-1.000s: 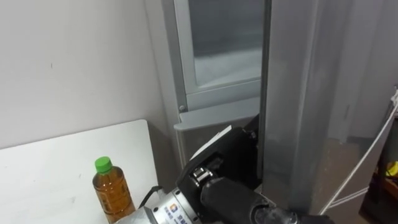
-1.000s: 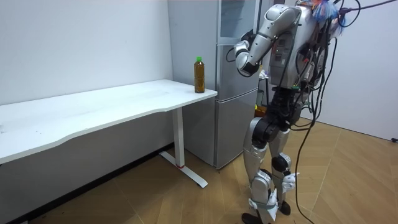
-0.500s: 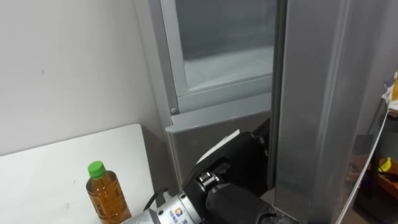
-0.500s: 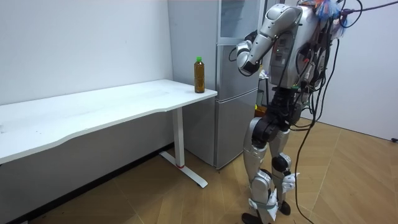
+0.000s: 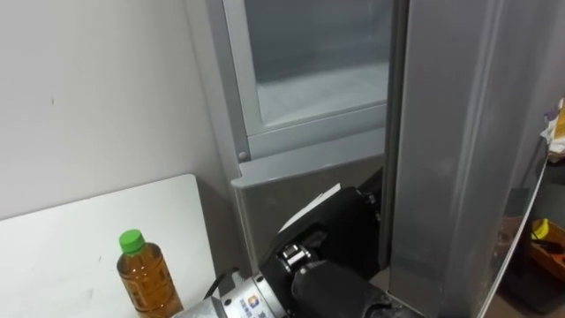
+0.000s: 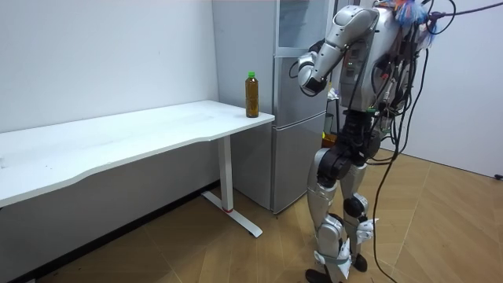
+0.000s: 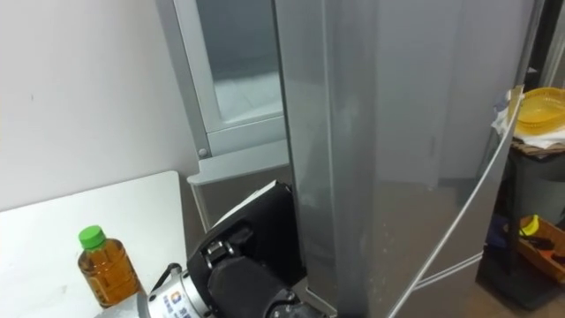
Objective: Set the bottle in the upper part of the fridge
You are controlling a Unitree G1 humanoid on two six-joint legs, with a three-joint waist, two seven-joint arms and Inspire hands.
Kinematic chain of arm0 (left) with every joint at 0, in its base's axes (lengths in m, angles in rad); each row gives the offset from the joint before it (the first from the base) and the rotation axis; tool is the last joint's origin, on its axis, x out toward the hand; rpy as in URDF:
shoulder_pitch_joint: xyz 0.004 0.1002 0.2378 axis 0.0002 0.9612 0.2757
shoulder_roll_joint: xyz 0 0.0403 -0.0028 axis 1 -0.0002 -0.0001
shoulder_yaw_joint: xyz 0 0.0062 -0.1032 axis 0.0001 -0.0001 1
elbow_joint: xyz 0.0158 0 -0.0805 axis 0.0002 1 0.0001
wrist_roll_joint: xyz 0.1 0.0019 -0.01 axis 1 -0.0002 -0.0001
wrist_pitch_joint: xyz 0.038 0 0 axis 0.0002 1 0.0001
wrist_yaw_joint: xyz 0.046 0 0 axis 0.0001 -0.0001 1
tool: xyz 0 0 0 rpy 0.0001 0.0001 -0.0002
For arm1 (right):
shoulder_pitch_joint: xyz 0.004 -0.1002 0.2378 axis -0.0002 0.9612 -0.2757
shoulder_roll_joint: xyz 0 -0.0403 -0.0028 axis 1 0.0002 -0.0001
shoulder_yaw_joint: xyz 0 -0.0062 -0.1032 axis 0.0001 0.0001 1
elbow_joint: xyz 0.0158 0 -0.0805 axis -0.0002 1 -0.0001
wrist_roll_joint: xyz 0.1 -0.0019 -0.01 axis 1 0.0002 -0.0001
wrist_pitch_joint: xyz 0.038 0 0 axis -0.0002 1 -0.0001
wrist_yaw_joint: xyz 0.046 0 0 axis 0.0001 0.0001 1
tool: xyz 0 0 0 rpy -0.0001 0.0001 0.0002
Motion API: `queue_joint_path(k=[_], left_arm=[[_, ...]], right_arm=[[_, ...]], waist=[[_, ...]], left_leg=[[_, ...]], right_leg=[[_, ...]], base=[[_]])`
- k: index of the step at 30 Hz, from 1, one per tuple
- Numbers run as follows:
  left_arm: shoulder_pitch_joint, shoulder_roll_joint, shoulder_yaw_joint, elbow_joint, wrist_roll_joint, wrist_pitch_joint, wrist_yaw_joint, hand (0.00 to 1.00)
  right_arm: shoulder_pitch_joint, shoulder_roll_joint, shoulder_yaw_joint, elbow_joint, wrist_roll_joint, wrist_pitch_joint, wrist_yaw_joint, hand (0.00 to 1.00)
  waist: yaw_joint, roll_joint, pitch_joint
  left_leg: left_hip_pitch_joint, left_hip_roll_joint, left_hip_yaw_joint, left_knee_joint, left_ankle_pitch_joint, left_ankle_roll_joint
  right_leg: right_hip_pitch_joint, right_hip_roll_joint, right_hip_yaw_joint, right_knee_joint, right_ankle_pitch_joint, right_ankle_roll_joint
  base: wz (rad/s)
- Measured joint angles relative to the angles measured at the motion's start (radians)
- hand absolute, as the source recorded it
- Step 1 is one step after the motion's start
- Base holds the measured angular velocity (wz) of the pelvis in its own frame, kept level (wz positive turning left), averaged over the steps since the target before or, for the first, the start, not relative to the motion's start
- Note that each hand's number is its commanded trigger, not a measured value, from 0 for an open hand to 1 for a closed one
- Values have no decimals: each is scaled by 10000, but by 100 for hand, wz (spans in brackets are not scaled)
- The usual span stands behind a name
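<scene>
Grey metal fridge (image 5: 459, 132) stands directly before me, and its upper door (image 5: 309, 53) stands open. Left hand (image 5: 331, 225) lies against the door's vertical edge, just below the open compartment. Its fingers are hidden past that edge, so I cannot tell whether they grasp anything. Bottle (image 5: 146, 274), amber with a green cap, stands upright and untouched on the white desk (image 5: 71, 238), near the corner beside the fridge. Judgement: door opening is the step in hand. The fingers are already behind the upper door's edge, so I should swing it wide, keeping the elbow clear of the bottle.
</scene>
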Motion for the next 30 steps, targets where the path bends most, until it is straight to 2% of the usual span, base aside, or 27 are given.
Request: queue_joint_path(k=[26, 30], left_arm=[[1, 3, -64, 2, -23, -65, -133, 0], [2, 3, -70, 44, -21, -104, -123, 0]], right_arm=[[-28, -43, 27, -32, 8, 19, 31, 0], [-27, -64, 27, -32, 6, 18, 73, 0]], waist=[[1, 25, -1], [1, 67, -25]], left_leg=[[-54, 1, 83, -22, 3, 6], [-49, 2, 103, -9, 3, 6]], right_leg=[[-149, 0, 73, 94, 0, 1], [-150, 1, 105, 94, 1, 1]], base=[[0], [0]])
